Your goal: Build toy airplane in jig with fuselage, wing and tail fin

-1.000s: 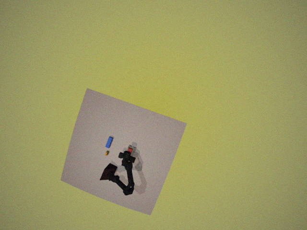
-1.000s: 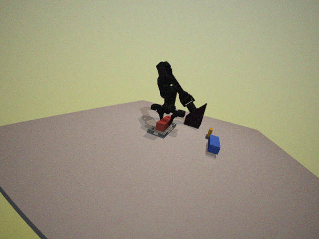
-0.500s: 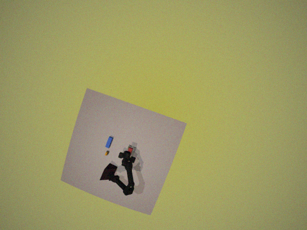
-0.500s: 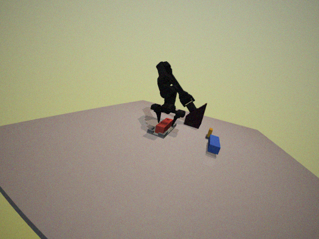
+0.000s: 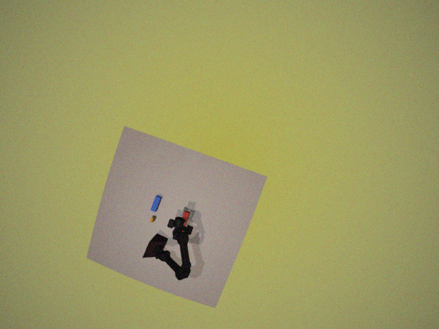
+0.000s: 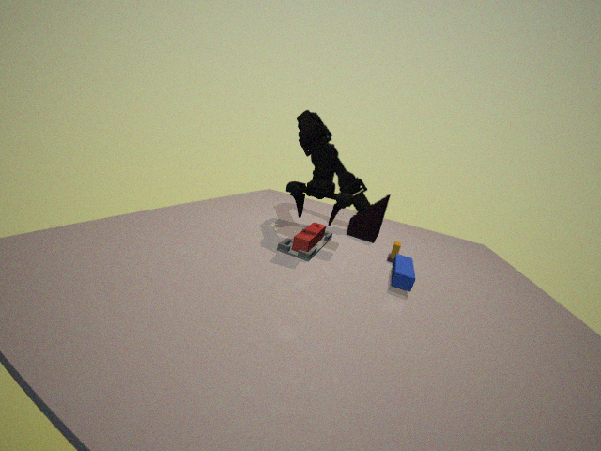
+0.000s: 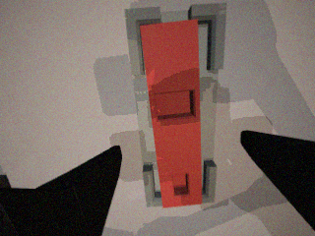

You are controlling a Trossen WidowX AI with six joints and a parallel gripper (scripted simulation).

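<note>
Pinkish-grey tabletop [image 5: 149, 166] [image 6: 242, 339] [image 7: 49, 98], yellow-green surroundings

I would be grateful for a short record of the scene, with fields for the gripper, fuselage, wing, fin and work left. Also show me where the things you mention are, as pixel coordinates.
gripper [image 6: 315, 221] [image 7: 180, 144]: open, above the fuselage
fuselage [image 5: 186, 214] [image 6: 309, 237] [image 7: 176, 143]: in the cradle [image 6: 306, 255] [image 7: 209, 189], both sockets empty
wing [image 5: 156, 203] [image 6: 403, 272]: blue, off the fuselage
fin [image 5: 152, 219] [image 6: 395, 249]: orange, near the wing
work left: fit wing and fin

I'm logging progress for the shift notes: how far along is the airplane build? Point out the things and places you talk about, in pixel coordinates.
The fuselage [image 5: 186, 214] [image 6: 309, 238] [image 7: 175, 143] lies in the cradle [image 5: 192, 214] [image 6: 306, 255] [image 7: 210, 179]; whether fully flat, I can't tell. The gripper [image 5: 180, 226] [image 6: 315, 221] [image 7: 180, 144] is open above it, nothing in hand. Left: the blue wing [image 5: 156, 203] [image 6: 403, 272] and orange fin [image 5: 152, 218] [image 6: 395, 250], both off to the side, both sockets empty.
</note>
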